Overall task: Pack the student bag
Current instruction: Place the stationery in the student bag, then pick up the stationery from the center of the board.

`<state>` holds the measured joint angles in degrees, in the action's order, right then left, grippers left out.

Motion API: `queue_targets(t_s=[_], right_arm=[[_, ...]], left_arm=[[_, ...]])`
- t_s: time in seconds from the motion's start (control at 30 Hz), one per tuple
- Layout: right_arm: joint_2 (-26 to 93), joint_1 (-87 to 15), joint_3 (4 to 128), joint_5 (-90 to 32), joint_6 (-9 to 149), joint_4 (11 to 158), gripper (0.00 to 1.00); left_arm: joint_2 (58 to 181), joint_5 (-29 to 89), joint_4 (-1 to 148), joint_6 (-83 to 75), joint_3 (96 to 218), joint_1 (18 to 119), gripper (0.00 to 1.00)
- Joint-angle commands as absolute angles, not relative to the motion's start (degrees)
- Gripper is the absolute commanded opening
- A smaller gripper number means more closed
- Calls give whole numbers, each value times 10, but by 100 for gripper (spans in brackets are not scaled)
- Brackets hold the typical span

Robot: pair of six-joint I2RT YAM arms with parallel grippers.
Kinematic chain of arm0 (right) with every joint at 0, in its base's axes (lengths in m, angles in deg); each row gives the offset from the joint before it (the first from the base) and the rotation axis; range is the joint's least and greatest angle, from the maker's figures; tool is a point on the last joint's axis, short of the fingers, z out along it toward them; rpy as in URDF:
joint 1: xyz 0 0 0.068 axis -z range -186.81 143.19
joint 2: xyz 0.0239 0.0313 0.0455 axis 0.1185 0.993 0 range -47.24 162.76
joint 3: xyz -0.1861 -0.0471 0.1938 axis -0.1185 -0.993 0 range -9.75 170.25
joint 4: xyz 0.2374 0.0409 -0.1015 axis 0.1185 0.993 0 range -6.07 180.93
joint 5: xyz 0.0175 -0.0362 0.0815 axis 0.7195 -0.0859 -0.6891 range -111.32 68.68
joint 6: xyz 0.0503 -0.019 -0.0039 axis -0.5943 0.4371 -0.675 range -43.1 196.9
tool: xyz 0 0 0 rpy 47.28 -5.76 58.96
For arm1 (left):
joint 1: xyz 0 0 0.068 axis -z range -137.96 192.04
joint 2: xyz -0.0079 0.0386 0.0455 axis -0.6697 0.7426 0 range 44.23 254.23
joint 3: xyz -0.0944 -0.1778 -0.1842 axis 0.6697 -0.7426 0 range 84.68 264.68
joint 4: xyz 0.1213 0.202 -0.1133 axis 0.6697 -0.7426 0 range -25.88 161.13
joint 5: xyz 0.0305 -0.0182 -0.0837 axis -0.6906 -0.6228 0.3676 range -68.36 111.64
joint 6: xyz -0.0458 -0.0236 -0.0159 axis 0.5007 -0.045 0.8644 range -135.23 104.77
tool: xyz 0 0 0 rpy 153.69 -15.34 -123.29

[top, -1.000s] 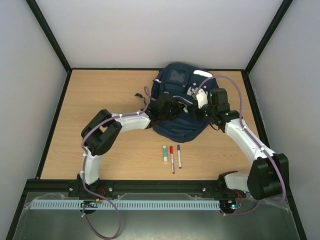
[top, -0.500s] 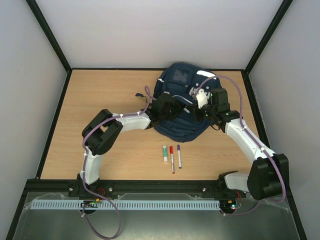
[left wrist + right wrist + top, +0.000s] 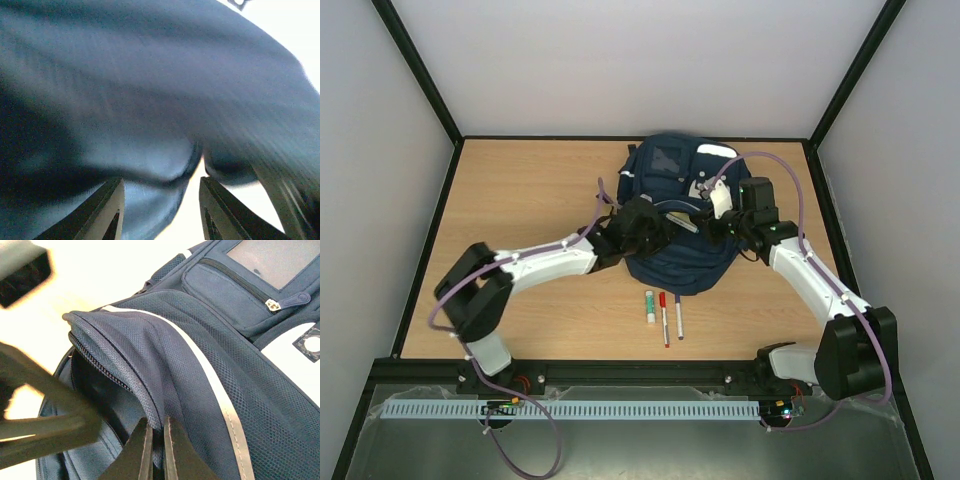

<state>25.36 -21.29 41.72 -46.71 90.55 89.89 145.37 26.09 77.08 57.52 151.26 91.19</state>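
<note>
Nearest the arm bases, three small items lay side by side on the wooden table [image 3: 520, 200]: a green-and-white glue stick [image 3: 648, 305], a red-capped pen [image 3: 663, 318] and a purple-capped pen [image 3: 678, 312]. All three sat close to the bag, and the purple-capped pen touched it.

Beyond them the student bag [image 3: 675, 215] lay flat on the far half of the table, right of centre, with its front pockets facing up.

The left gripper [image 3: 658, 224] reached in from the left over the bag's near-left part. In its wrist view its fingers [image 3: 107, 210] stood moderately wide apart. Blurred navy fabric hung into the gap, but nothing was clamped.

The right gripper [image 3: 716, 230] came in from the right. Its wrist view showed the jaws pinched narrow on the raised fabric edge of the bag's open mouth. That edge ran beside the zip teeth [image 3: 100, 365] and below a white reflective stripe [image 3: 200, 360].

Farther up the bag, a front pocket [image 3: 225, 290] was zipped closed, its pull tab [image 3: 285, 301] lying at the right end.
</note>
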Motion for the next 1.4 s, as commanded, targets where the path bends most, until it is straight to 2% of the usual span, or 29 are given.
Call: queue_targets(t_s=[0.0, 0.17, 0.33, 0.5, 0.6, 0.87, 1.07, 1.37], right_arm=[[256, -208, 418, -459, 903, 904, 1], [265, -208, 421, -463, 905, 908, 1], [265, -207, 422, -467, 906, 909, 1], [261, -207, 423, -469, 909, 910, 1], [261, -208, 423, -472, 911, 911, 1], [255, -208, 423, -472, 914, 913, 1], [259, -208, 427, -474, 917, 918, 1], [256, -208, 427, -470, 918, 919, 1]], left_arm=[[1358, 234, 658, 484, 1500, 934, 43], [1301, 209, 537, 393, 1484, 960, 41], [1239, 190, 477, 386, 1413, 987, 40], [1232, 181, 426, 386, 1376, 1013, 40], [1267, 218, 405, 366, 1381, 1021, 40], [1401, 192, 372, 350, 1469, 1077, 43], [1466, 182, 366, 353, 1523, 1080, 46], [1552, 119, 273, 321, 1589, 1079, 47]])
